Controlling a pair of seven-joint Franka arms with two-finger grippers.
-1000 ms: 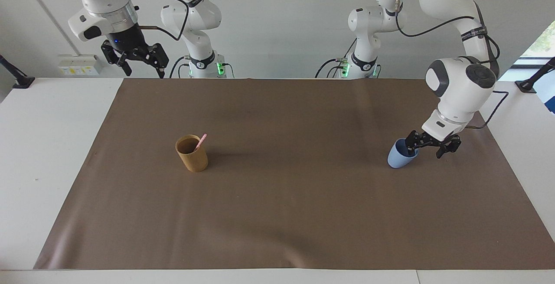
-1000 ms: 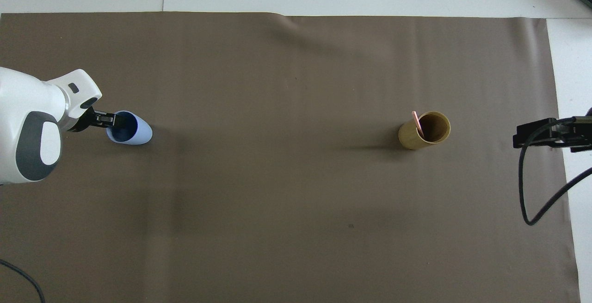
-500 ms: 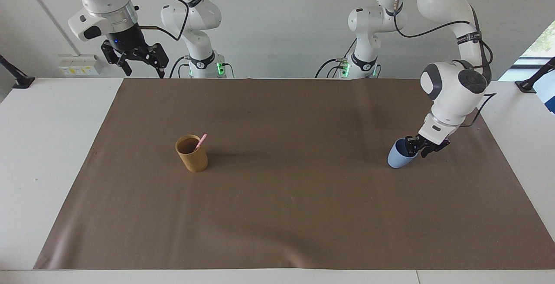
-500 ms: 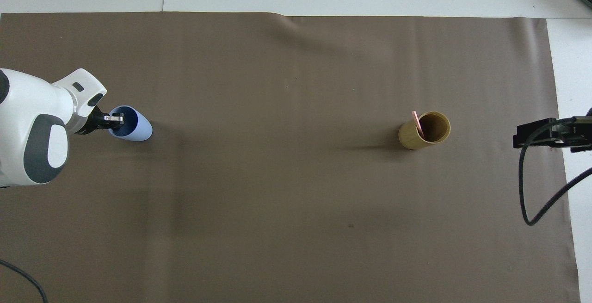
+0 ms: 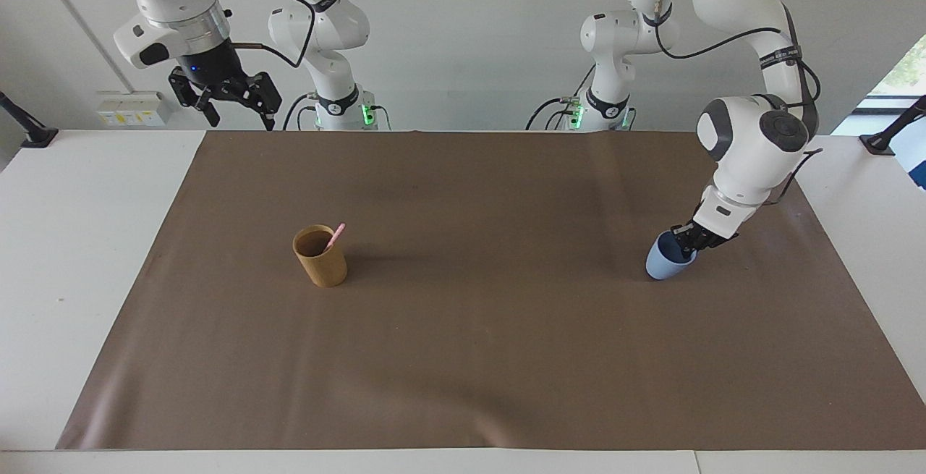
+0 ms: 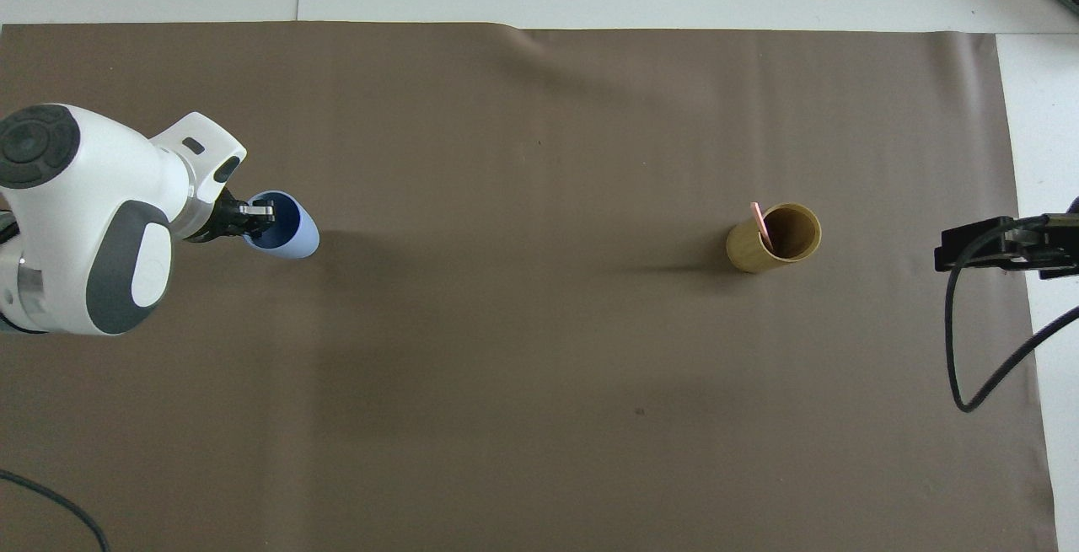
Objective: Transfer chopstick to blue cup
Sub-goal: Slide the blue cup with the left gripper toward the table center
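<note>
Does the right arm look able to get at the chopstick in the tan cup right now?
Probably yes. The right gripper hangs open, holding nothing, at its own end of the table. The chopstick pokes above the tan cup's rim, with nothing over it. The left gripper is busy, shut on the blue cup.

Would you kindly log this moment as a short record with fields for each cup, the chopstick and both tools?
blue cup: upright, on the brown mat toward the left arm's end
tan cup: upright, toward the right arm's end
chopstick: standing in the tan cup, leaning on its rim
left tool: shut on the blue cup's rim
right tool: open, raised over the table edge by its base, waiting
task status: chopstick not yet in the blue cup
</note>
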